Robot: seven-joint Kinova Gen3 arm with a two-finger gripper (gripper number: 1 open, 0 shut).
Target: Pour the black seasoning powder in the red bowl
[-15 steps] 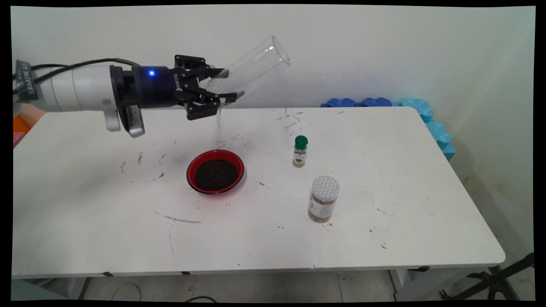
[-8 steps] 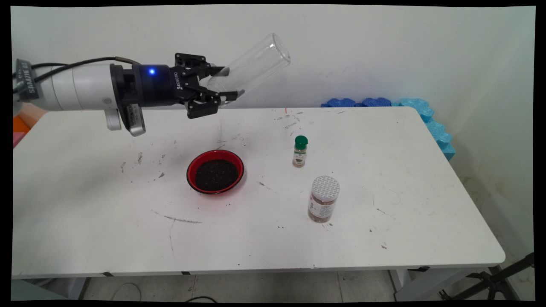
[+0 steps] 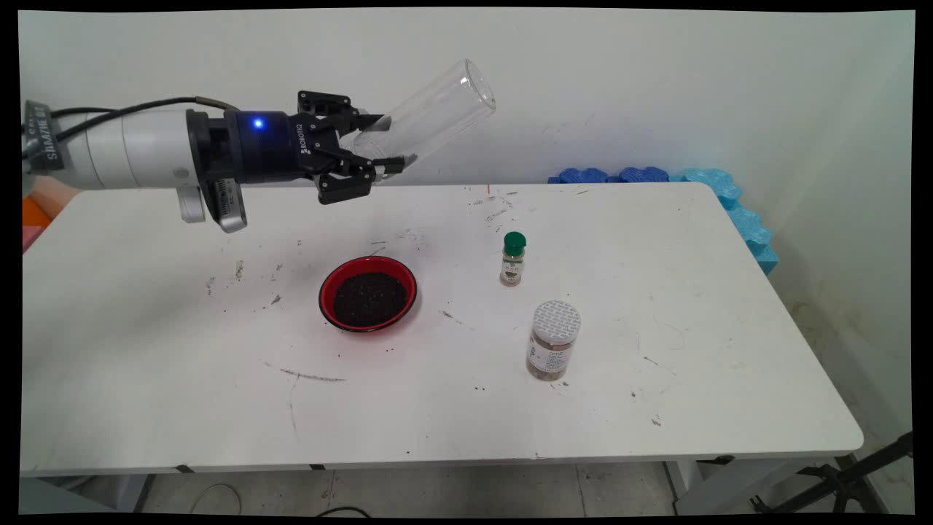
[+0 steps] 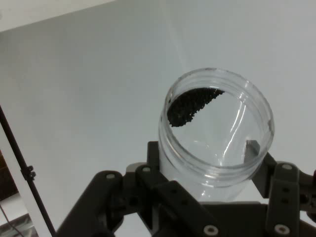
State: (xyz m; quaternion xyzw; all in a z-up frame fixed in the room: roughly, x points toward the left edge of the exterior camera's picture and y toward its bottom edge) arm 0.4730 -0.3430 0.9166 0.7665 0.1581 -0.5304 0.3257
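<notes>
The jaws are being kept closed around a clear jar [image 3: 430, 109], tilted above the table [image 3: 656, 292]. The thin stream seen a second ago is no longer being poured into the red bowl [image 3: 368, 293] below; dark grains [image 4: 190, 104] are being retained inside.

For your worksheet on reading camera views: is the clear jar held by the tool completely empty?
No: the hand view shows a patch of dark grains clinging inside the jar that the tool grips.

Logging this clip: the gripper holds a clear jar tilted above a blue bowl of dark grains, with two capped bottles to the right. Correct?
Not quite: the bowl is red, as the main view shows. The gripper does hold the clear jar tilted, and the two bottles stand to the right.
</notes>
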